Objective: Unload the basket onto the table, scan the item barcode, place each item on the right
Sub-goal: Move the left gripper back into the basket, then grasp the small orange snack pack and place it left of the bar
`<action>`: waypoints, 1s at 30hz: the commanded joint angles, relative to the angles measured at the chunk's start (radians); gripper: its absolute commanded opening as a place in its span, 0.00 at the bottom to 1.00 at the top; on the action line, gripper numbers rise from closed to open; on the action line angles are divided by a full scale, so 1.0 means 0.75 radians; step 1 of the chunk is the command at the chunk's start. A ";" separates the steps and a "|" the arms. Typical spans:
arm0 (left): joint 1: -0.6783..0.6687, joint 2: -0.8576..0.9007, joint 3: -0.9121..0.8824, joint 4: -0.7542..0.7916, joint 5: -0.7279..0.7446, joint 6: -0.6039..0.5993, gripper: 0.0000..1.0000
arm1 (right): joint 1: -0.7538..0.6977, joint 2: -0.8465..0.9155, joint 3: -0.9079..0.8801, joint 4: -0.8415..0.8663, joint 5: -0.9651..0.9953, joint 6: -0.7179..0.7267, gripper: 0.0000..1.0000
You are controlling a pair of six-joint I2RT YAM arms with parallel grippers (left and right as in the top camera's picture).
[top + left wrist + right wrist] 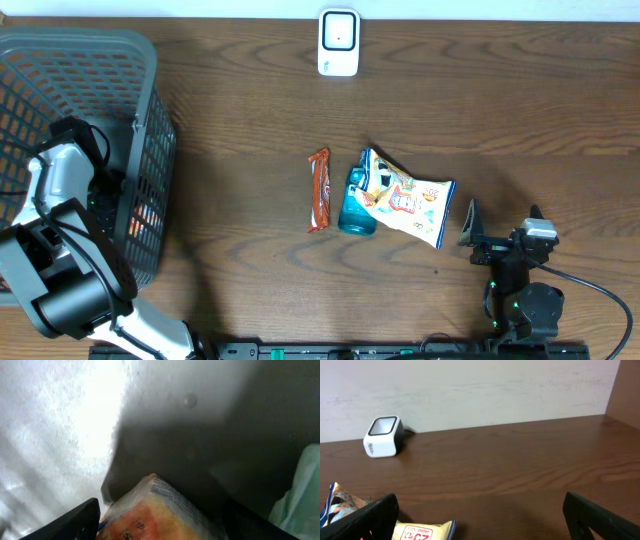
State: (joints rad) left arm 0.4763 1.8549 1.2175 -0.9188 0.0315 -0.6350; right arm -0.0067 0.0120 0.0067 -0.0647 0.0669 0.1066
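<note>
Brown wood, the table (250,100) carries everything. On its left end stands a grey mesh basket (150,60), and the left arm (60,270) reaches down into it. Near mid-table lie a bag (405,200), a blue bottle (352,205) touching the bag's left edge, and a red bar (319,190) just beside the bottle. The white scanner (338,43) sits at the far edge, well apart from all of them.

The task's thing looks to be the packet (145,510) inside the basket: orange and white film with a band of small print. It sits between the fingers of the left pincer (165,515). One dark finger (65,522) is just beside it on the left. Whether the jaws have met it or only flank it, I cannot tell. The right pincer (480,520) stands wide and holds nothing, well above the table near the bag.

The packet should be light, soft and crinkly, with slick film that may slide or buckle under a hard squeeze. A hold across a sealed end or narrow edge seems best, leaving the flat faces bare for the scanner. No barcode shows, so which face to present is unknown.
</note>
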 commanded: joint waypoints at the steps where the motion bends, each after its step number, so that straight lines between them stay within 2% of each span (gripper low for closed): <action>1: -0.017 0.072 -0.082 -0.055 -0.017 -0.012 0.78 | -0.003 -0.006 -0.002 -0.004 0.003 0.016 0.99; 2: -0.017 0.071 -0.082 -0.061 -0.017 -0.012 0.78 | -0.003 -0.006 -0.002 -0.004 0.003 0.016 0.99; 6: -0.017 0.069 -0.082 -0.080 -0.017 -0.012 0.54 | -0.003 -0.006 -0.002 -0.004 0.003 0.016 0.99; 8: -0.015 0.059 -0.079 -0.090 -0.023 -0.011 0.47 | -0.003 -0.006 -0.002 -0.004 0.003 0.016 0.99; 14: 0.034 -0.039 0.095 -0.193 -0.090 -0.002 0.42 | -0.003 -0.006 -0.002 -0.004 0.003 0.016 0.99; 23: 0.103 -0.378 0.468 -0.346 -0.086 -0.008 0.43 | -0.003 -0.006 -0.002 -0.004 0.003 0.016 0.99; 30: 0.081 -0.776 0.512 -0.340 0.101 -0.127 0.42 | -0.003 -0.006 -0.002 -0.004 0.003 0.016 0.99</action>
State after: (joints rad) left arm 0.5495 1.3754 1.5948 -1.1652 0.0265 -0.6704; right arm -0.0067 0.0120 0.0067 -0.0643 0.0669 0.1066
